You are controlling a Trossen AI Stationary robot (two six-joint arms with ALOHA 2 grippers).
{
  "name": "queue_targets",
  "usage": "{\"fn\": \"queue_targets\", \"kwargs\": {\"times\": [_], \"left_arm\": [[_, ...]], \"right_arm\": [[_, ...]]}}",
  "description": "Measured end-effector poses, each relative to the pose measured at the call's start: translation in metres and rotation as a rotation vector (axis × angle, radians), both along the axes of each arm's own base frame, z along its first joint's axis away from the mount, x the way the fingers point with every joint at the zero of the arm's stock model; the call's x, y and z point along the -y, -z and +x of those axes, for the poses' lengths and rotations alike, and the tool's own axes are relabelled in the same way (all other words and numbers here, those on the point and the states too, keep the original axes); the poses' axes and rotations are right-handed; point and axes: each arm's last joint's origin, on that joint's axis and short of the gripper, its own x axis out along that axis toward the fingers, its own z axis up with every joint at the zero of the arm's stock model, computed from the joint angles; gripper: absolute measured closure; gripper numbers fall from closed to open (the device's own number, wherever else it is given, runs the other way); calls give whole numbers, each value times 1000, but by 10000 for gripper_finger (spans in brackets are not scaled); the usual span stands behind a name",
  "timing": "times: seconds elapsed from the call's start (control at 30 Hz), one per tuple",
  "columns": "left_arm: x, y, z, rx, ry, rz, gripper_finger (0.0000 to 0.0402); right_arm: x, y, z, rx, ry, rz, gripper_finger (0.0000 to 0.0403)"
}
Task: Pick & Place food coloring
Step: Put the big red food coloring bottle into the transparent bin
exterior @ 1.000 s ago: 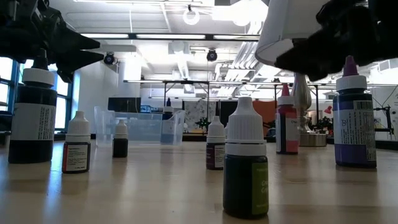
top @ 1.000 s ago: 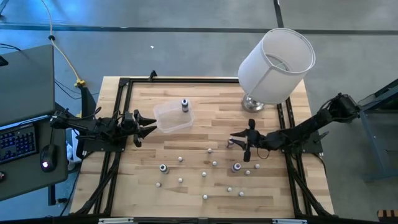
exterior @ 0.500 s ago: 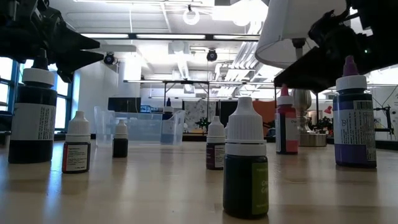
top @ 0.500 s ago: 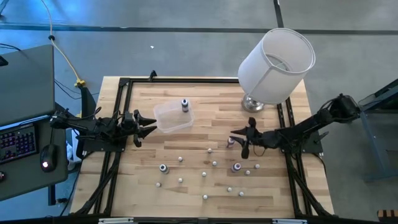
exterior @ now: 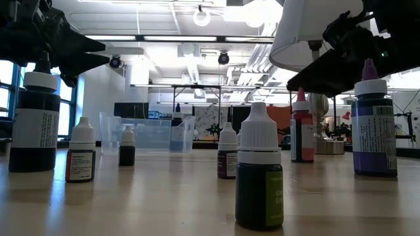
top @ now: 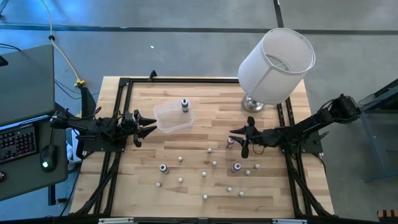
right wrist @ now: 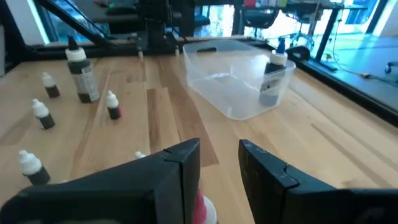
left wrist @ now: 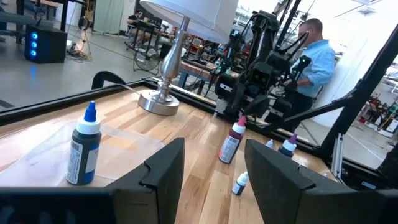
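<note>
1. Food coloring bottle with the pink top [right wrist: 200, 210] seen right at the mouth of the right gripper [right wrist: 219, 152], in line with the gap; gripped or merely straddled, cannot tell
2. Shifted over the last second: right gripper came down slightly and stayed by the pink-topped bottle, near the middle-right of the table [top: 186, 143]
3. Judged as a fresh approach on the pink-topped bottle, pick not yet confirmed; bottle upright on the wood, base down
4. Just beyond: purple-topped bottle and several small whitish-capped bottles standing loose nearby, close enough to be knocked during a lift
5. Farther out: clear tub [top: 168, 121] towards the table's left, with one blue-topped bottle [top: 184, 105] already upright inside, so one placed and most of the set left to move
6. Left gripper [top: 149, 127] parked at the left edge just beside the tub, jaws part open and empty, unchanged over the last second
7. White lamp [top: 277, 62] at the far right corner, well clear of the likely path to the tub
</note>
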Motion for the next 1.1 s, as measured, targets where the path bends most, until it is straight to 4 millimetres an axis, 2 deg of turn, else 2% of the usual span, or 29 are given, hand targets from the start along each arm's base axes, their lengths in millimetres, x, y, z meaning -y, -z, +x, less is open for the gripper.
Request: {"fn": "queue_targets", "kwargs": {"times": [0.33, 0.7, 0.8, 1.0, 1.1], "left_arm": [[0, 0, 0, 0, 0, 0, 234], [0, 0, 0, 0, 0, 0, 234], [0, 0, 0, 0, 0, 0, 234], [0, 0, 0, 0, 0, 0, 234], [0, 0, 0, 0, 0, 0, 234]], "right_arm": [[-3, 5, -1, -50, -87, 53, 300], [0, 12, -3, -116, -23, 75, 301], [-1, 12, -3, -117, -34, 80, 315], [-1, 12, -3, -113, -31, 79, 367], [-1, 10, -3, -87, -21, 82, 367]]}}
